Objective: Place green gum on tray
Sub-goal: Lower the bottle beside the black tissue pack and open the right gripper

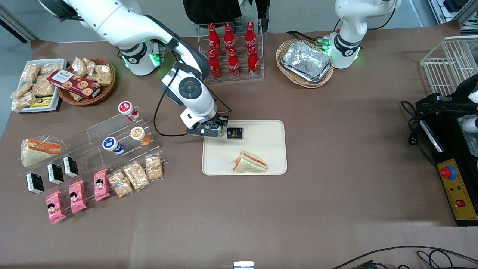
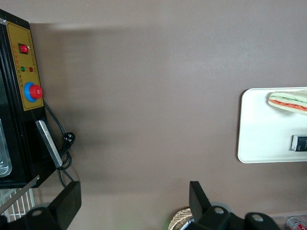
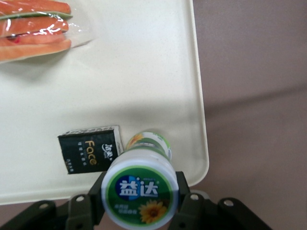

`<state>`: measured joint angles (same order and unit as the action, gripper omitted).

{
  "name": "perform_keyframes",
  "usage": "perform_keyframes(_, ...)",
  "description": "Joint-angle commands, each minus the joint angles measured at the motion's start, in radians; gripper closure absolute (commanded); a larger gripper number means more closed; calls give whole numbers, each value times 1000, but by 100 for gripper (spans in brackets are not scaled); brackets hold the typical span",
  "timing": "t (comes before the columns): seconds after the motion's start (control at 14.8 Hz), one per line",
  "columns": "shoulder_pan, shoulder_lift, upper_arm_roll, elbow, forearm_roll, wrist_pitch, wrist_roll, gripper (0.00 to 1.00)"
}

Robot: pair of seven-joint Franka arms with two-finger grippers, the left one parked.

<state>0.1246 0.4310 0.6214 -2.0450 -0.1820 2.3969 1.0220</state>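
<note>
My right gripper [image 1: 215, 130] hangs over the tray's corner nearest the working arm's base. It is shut on the green gum [image 3: 140, 194], a white bottle with a green sunflower lid, with a finger [image 3: 97, 190] pressed on each side. The bottle's base [image 3: 149, 141] points down at the cream tray [image 3: 144, 72], just inside the rim. I cannot tell whether it touches. In the front view my wrist hides most of the bottle. On the tray [image 1: 263, 145] also lie a black packet [image 1: 235, 133] beside the gum and a wrapped sandwich [image 1: 250, 163] nearer the front camera.
An acrylic rack toward the working arm's end holds a blue-lidded bottle [image 1: 111, 145], an orange-lidded one [image 1: 140, 135] and a red-lidded one [image 1: 127, 109], with snack packs below. A cola bottle rack [image 1: 231, 50] and a basket of foil trays [image 1: 307, 62] stand farther from the front camera.
</note>
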Motion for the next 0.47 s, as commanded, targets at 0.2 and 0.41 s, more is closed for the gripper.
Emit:
perform_keyframes(0.2,0,66,-5,2,-83,54,26,89)
perform_keyframes(0.41,3,89,-15,2,-94,71,26,82)
